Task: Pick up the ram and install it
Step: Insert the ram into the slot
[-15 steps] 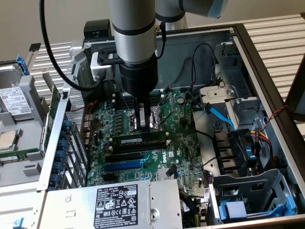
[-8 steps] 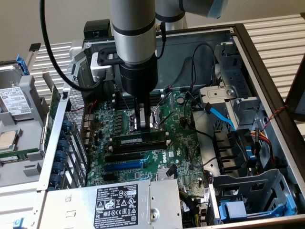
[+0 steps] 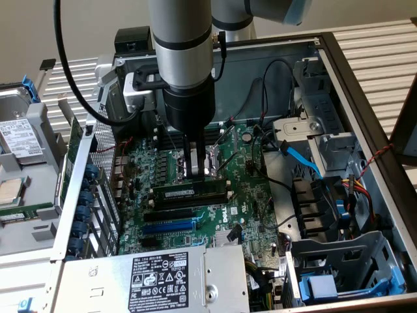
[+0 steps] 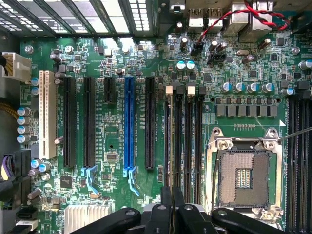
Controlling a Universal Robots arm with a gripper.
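**Ram on edge just under the closed gripper**

The ram (image 3: 190, 193) stands on its long edge in a memory slot directly below the gripper (image 3: 193, 171). Its white label faces the exterior camera. The gripper's fingers are drawn almost together. You cannot tell from these views whether they nip the stick's top edge or sit just clear of it.

Judge the stick as light, stiff and thin: a brittle board that will not flex kindly. It is narrow enough to tip or twist if you hold it off-centre. Its long top edge near the middle looks like the safest hold, on bare board edge and away from the chips and the contact row.

The exterior view gives you the ram's broad face and how it stands relative to the fingertips. The wrist view looks straight down instead. There the gripper (image 4: 172, 204) lines up with the black memory slots (image 4: 184, 136), on the side of the bank nearer the blue expansion slot (image 4: 129, 126). The CPU socket (image 4: 242, 178) lies on the gripper's other side.
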